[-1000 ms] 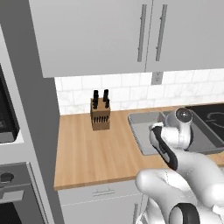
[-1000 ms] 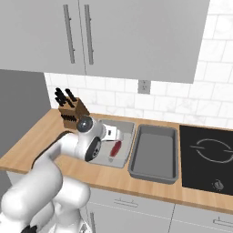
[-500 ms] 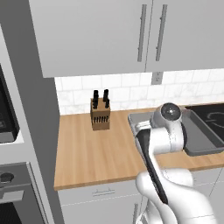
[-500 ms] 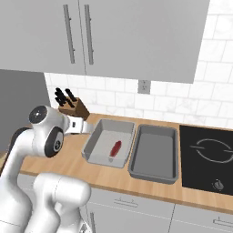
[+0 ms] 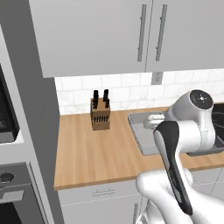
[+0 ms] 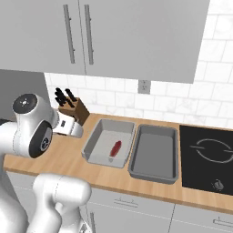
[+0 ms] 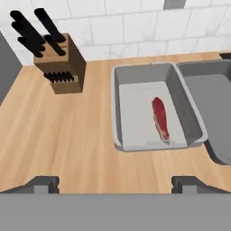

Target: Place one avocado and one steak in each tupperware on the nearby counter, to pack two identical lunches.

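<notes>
Two light-grey tupperware bins stand side by side on the wood-grain counter. The left bin holds a red steak lying flat on its floor. Nothing lies in the right bin. My gripper is open and holds nothing. It hovers above the counter, short of the left bin, and looks down on the bin and the steak. In the right base view my white hand sits in front of the knife block, left of the left bin.
A wooden knife block with black handles stands against the tiled wall left of the bins. A black stovetop lies right of the right bin. Grey cabinets hang overhead, and bare counter stretches left of the bins.
My arm has drawn back from over the left bin, up and toward the left. The steak stays lying in that bin.
</notes>
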